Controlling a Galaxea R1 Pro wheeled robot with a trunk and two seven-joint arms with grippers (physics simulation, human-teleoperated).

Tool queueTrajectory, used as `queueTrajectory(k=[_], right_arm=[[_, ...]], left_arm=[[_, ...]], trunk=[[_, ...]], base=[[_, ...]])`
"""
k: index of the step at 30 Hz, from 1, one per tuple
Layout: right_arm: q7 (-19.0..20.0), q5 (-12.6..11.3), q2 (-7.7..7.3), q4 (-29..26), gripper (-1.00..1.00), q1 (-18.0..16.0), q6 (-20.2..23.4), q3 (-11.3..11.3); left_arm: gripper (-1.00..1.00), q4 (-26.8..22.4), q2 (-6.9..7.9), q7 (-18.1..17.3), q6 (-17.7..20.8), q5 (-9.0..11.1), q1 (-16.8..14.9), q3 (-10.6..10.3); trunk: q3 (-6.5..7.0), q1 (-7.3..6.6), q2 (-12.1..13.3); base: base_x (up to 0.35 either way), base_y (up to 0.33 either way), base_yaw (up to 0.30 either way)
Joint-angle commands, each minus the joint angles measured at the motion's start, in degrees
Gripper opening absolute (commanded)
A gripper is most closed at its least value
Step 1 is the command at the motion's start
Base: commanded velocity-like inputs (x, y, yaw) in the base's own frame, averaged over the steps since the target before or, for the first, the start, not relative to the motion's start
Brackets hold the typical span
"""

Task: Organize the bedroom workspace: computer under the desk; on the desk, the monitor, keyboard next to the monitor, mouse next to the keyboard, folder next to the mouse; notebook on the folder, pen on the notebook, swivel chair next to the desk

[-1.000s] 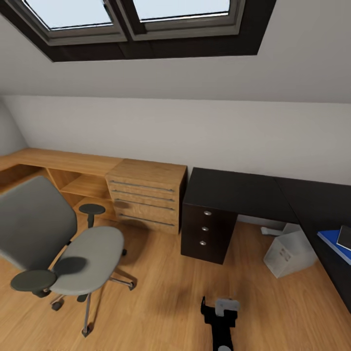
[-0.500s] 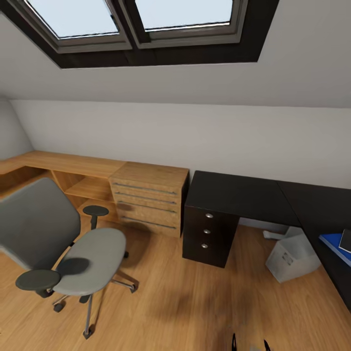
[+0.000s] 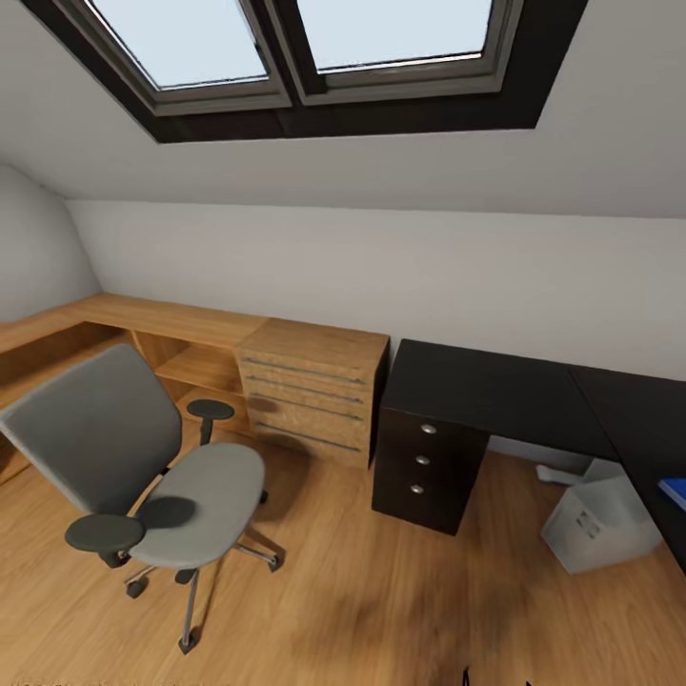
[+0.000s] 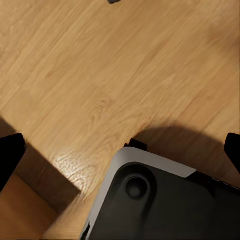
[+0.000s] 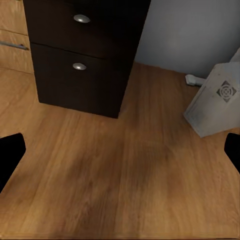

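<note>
The swivel chair (image 3: 143,486) stands on the wooden floor (image 3: 381,600) at the left of the head view, its grey back turned toward the left and its seat bare, well apart from the black desk (image 3: 495,386). The desk's drawer block with three round silver knobs (image 3: 422,460) stands a narrow gap away from the light wooden drawer cabinet (image 3: 310,391) on its left. The white computer (image 3: 598,519) sits tilted on the floor under the worktop, to the right of the drawers; in the right wrist view it (image 5: 217,100) lies just beside the same black drawers (image 5: 85,55). Only a sliver of the blue folder (image 3: 674,493) shows on the worktop at the right edge.

Compared with a second ago, the whole head view has shifted: the camera has swung up and to the left, so the chair, cabinet and desk sit further right in the picture, more skylight (image 3: 314,48) shows, and most of the folder has slid past the edge along with the dark item that lay on it.

The right gripper (image 5: 120,150) has its jaws spread wide, released, over bare floor. The left gripper (image 4: 120,150) is likewise released, jaws apart, above the floor and the robot's grey-and-black base (image 4: 160,200).
</note>
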Motion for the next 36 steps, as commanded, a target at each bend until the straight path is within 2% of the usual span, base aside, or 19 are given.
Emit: queueTrajectory(k=[1,7,14,15,17,23,28,36], right_arm=[[0.01,-0.42,0.05,0.12,1.00,-0.05,1.20,0.48],[0.24,-0.43,0.17,0.22,1.00,-0.05,2.33,0.50],[0.45,-0.28,0.35,0.40,1.00,-0.05,1.65,0.51],[0.40,-0.27,0.34,0.41,1.00,-0.05,-0.27,0.47],[0.32,-0.26,0.29,0.41,1.00,-0.05,-1.43,0.46],[0.17,-0.22,0.35,0.41,1.00,-0.05,-2.42,0.49],[0.07,-0.08,0.91,0.43,1.00,0.02,-2.42,0.53],[0.18,0.03,1.72,0.43,1.00,0.48,-2.42,0.61]], left_arm=[[1.00,0.89,0.02,0.41,-0.28,0.57,-0.54,-0.44],[1.00,1.86,0.11,0.28,-0.38,0.23,-0.97,-0.49],[1.00,2.83,0.28,0.17,-0.45,-0.16,-1.10,-0.60],[1.00,3.25,0.25,0.16,-0.46,-1.76,-1.11,-0.62],[1.00,3.42,0.17,0.20,-0.42,-3.65,-1.10,-0.61],[1.00,4.38,0.03,0.23,-0.38,-6.93,-1.14,-0.61],[1.00,4.93,-0.05,0.24,-0.24,-8.19,-1.17,-0.61],[1.00,5.05,0.01,0.24,-0.35,-8.35,-1.18,-0.61]], trunk=[[-0.05,0.01,-0.05],[0.03,0.01,-0.05],[0.56,0.01,-0.05],[0.65,0.01,-0.05],[0.82,0.01,-0.05],[1.36,0.01,-0.05],[1.80,0.01,-0.05],[2.37,0.01,-0.05]], base=[[0.000,0.000,0.047],[0.000,0.000,0.019],[0.000,0.000,0.002],[0.017,-0.022,0.000],[0.069,-0.076,0.000],[0.164,-0.179,0.012],[0.216,-0.235,0.077],[0.205,-0.230,0.179]])
